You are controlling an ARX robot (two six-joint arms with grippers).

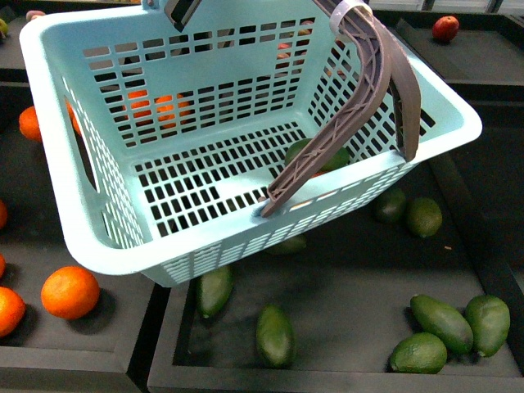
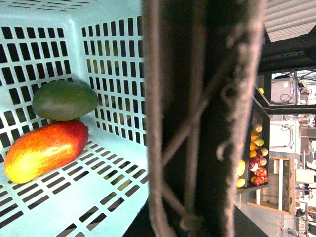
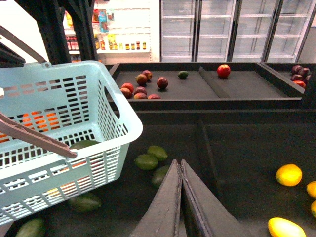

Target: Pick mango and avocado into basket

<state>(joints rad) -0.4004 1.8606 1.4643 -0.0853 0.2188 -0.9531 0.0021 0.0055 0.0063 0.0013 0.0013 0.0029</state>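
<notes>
Mango [image 2: 45, 150] and avocado [image 2: 64, 100] both lie inside the basket [image 1: 57, 147], touching, in the floor corner it tilts toward; judged from this, both picks are done. The basket hangs tilted above the table [image 1: 352, 286] of loose avocados, apparently carried by its brown handle [image 1: 368, 90]; the left pincer's state cannot be told, since the handle fills its wrist view. Right pincer [image 3: 179, 170] is clenched on nothing, beside the basket.
</notes>
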